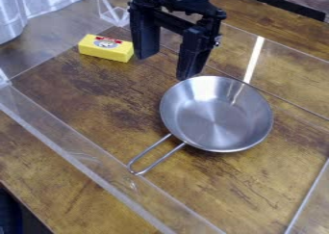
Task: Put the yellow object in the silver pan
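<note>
The yellow object (106, 47) is a small flat block with a red-and-dark mark, lying on the wooden table at the upper left. To its right my black gripper (170, 53) hangs pointing down, its two fingers spread open with nothing between them. It hovers apart from the block, just above and left of the pan's rim. The silver pan (216, 114) is round and shiny and sits at centre right, empty, its wire-loop handle (157, 154) pointing toward the lower left.
A clear plastic barrier (77, 146) runs diagonally across the front left of the wooden table (276, 180). Crumpled foil or plastic (11, 16) lies at the far upper left corner.
</note>
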